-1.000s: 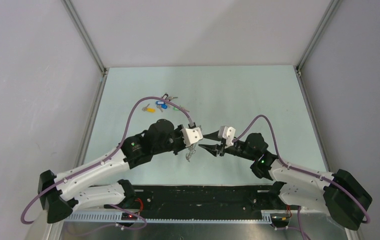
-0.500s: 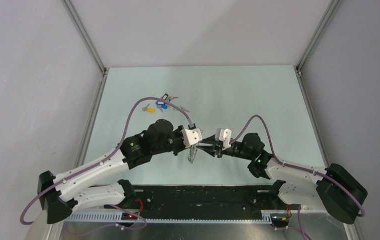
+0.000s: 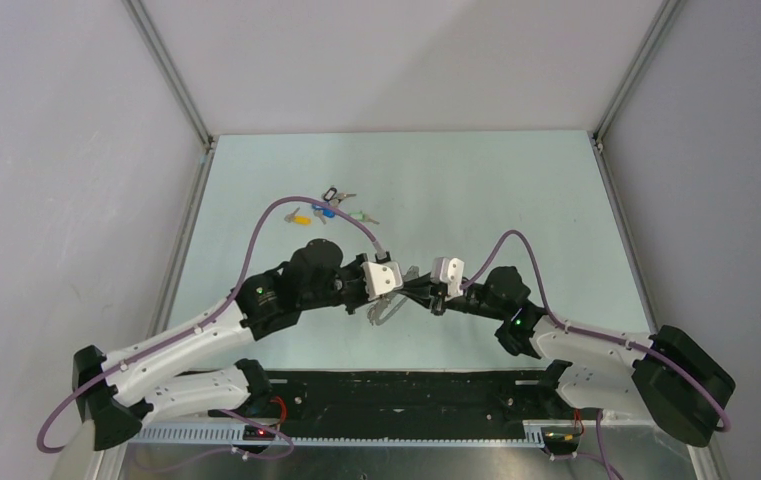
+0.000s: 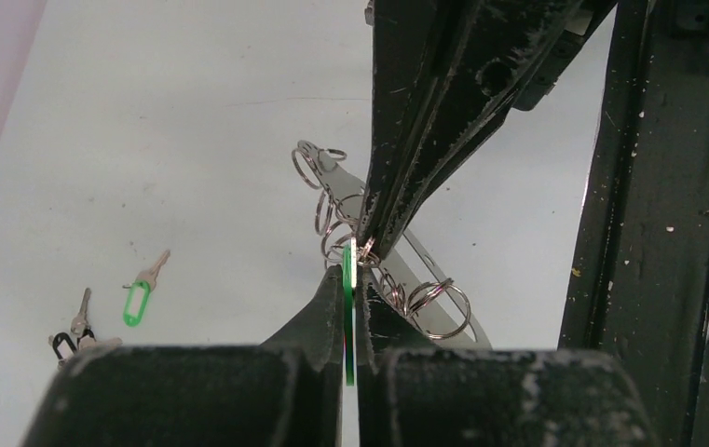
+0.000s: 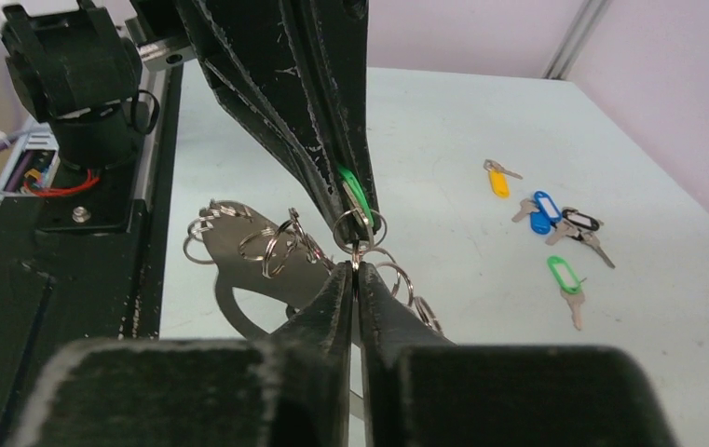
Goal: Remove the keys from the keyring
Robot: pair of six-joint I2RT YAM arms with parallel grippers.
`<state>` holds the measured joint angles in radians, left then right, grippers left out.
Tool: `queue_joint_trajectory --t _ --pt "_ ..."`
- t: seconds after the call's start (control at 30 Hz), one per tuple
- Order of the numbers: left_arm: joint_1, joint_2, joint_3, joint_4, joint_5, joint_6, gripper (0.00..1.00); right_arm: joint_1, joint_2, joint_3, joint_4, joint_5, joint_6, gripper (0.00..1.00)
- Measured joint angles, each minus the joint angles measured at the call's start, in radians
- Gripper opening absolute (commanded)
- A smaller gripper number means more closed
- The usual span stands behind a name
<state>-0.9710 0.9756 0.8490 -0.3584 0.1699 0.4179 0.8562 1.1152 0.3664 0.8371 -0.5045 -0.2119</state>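
My two grippers meet tip to tip above the table's near middle. My left gripper [image 3: 406, 289] [image 4: 348, 259] is shut on a flat green plastic tag [image 4: 347, 307] [image 5: 354, 190]. My right gripper [image 3: 420, 293] [image 5: 355, 269] is shut on a thin silvery ring just under the tag's ring [image 5: 358, 226]. The keyring [image 3: 385, 311], a flat grey oval strap [image 4: 436, 272] [image 5: 238, 279] carrying several split rings [image 4: 441, 305], hangs between and below the tips. I cannot make out keys on the held cluster.
Loose keys with tags lie at the table's far left [image 3: 332, 209]: yellow [image 5: 498, 182], blue [image 5: 542, 207], green [image 5: 563, 275] [image 4: 136, 301] and a black one [image 5: 580, 222]. The black base rail [image 3: 406, 388] runs along the near edge.
My right gripper has gone from partly open to shut. The hanging ring cluster has swung from pointing down to lying out to the lower left.
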Motion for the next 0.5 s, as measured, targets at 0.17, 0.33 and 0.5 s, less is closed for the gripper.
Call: queue_joint_trajectory --t 0.17,0.33,0.5 --pt "0.0 -0.003 0.0 -0.001 -0.023 0.003 0.0 0.0 -0.016 -0.007 -0.002 0.009 -0.003 0.0" --pt "-0.003 -0.004 0.0 -0.003 -0.071 0.003 0.0 -0.001 -0.082 -0.045 0.015 0.026 -0.018 0.0" --pt "-0.007 -0.003 0.0 -0.003 -0.072 0.003 0.0 -0.001 -0.114 -0.076 0.047 0.043 -0.026 0.0"
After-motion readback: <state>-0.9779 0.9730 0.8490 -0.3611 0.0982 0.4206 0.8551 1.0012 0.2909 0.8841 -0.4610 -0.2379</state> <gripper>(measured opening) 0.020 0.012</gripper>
